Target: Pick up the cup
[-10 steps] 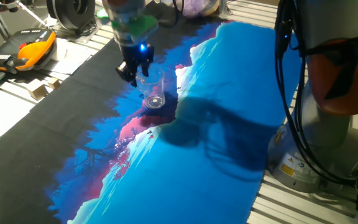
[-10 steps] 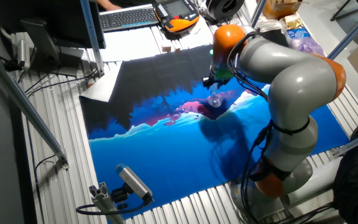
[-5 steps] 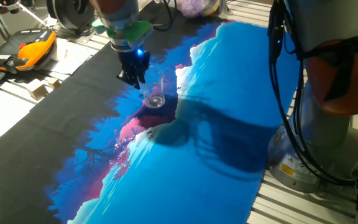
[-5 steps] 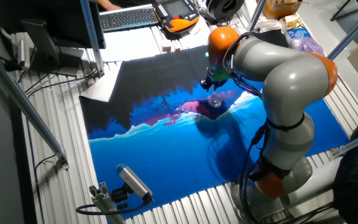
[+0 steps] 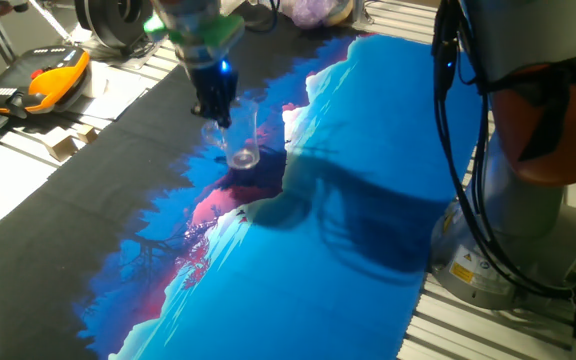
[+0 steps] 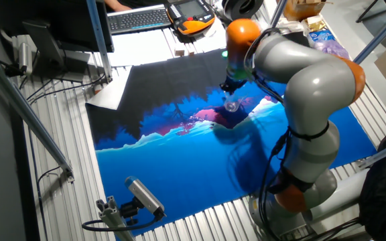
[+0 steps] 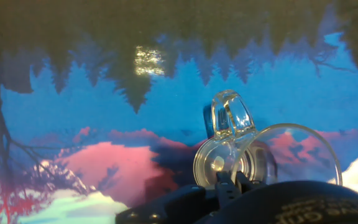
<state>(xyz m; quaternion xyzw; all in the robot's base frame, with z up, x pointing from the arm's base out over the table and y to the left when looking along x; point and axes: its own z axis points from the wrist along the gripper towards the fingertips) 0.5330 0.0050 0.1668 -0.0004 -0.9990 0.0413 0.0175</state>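
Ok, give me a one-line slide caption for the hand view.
Hand pinching the rim of a clear cup above a printed cloth of blue and pink mountains with dark trees.

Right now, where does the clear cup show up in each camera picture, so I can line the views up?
One fixed view: the cup stands upper left of centre, just below the gripper.
The other fixed view: the cup sits upper right of centre, under the arm's orange joint.
Hand view: the cup fills the lower right, seen rim-on.
Shared landmark: the pink patch printed on the blue cloth beside it.
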